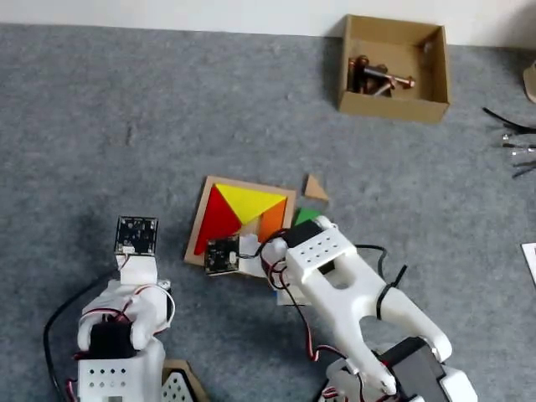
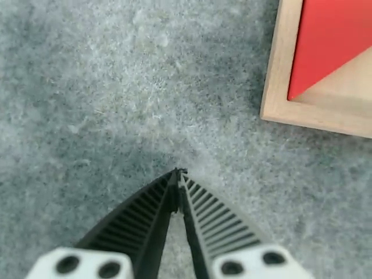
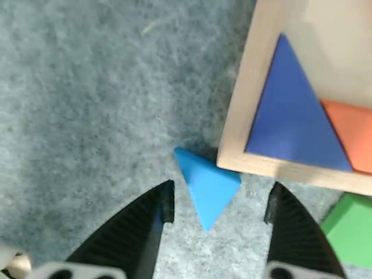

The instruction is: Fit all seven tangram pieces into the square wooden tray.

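Observation:
The square wooden tray lies mid-table and holds a red triangle, a yellow triangle and an orange piece. In the right wrist view it also holds a dark blue triangle. A small light blue triangle lies on the carpet against the tray's outer edge, between the fingers of my open right gripper. A green piece and a plain wooden triangle lie just outside the tray. My left gripper is shut and empty over bare carpet, near a tray corner.
A cardboard box with metal parts stands at the back right. Cables lie at the right edge. The right arm covers the tray's near corner. A wooden piece lies beside the left arm's base.

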Controlling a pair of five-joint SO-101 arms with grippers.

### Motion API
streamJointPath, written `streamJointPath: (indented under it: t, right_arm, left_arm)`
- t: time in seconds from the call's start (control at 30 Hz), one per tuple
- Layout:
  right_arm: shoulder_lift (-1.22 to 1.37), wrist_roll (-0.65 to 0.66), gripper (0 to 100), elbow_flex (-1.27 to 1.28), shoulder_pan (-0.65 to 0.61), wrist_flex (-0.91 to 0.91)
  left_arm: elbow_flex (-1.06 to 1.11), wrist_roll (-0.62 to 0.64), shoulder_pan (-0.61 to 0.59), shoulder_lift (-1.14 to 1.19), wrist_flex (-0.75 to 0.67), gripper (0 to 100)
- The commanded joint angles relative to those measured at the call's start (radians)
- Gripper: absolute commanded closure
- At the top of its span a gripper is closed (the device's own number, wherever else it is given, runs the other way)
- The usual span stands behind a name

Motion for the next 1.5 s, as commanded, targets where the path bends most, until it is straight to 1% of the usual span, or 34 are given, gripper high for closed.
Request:
streamJointPath:
  t: [0.0, 0.13, 0.27, 0.43, 0.63, 0.77, 1.13, 1.27, 1.47]
  right_arm:
    - [-0.021, 0.008, 75.2, -0.053, -0.013, 0.004]
    - [0.007, 0.012, 75.3, -0.007, -0.018, 0.002]
    - [0.044, 0.006, 75.3, 0.012, -0.016, -0.061]
    - [0.050, 0.005, 75.5, 0.012, -0.042, -0.059]
    - [0.045, 0.005, 84.1, 0.010, -0.051, -0.064]
    - [0.050, 0.005, 86.3, 0.010, -0.048, -0.064]
    - [-0.016, 0.003, 86.5, 0.005, -0.007, -0.054]
    - [-0.071, -0.034, 86.5, -0.001, -0.012, 0.010]
    - [-0.102, -0.057, 86.5, -0.036, -0.015, 0.012]
  left_arm:
    - [0.021, -0.008, 0.019, -0.007, 0.000, 99]
    - [0.021, -0.008, 0.019, -0.007, 0.000, 99]
    - [0.021, -0.008, 0.019, -0.007, 0.000, 99]
    - [0.021, -0.008, 0.019, -0.007, 0.000, 99]
    - [0.021, -0.008, 0.019, -0.007, 0.000, 99]
    - [0.021, -0.008, 0.018, -0.007, 0.000, 99]
    - [0.021, -0.008, 0.018, -0.007, 0.000, 99]
    - [0.021, -0.008, 0.018, -0.007, 0.000, 99]
    - [0.021, -0.008, 0.018, -0.007, 0.000, 99]
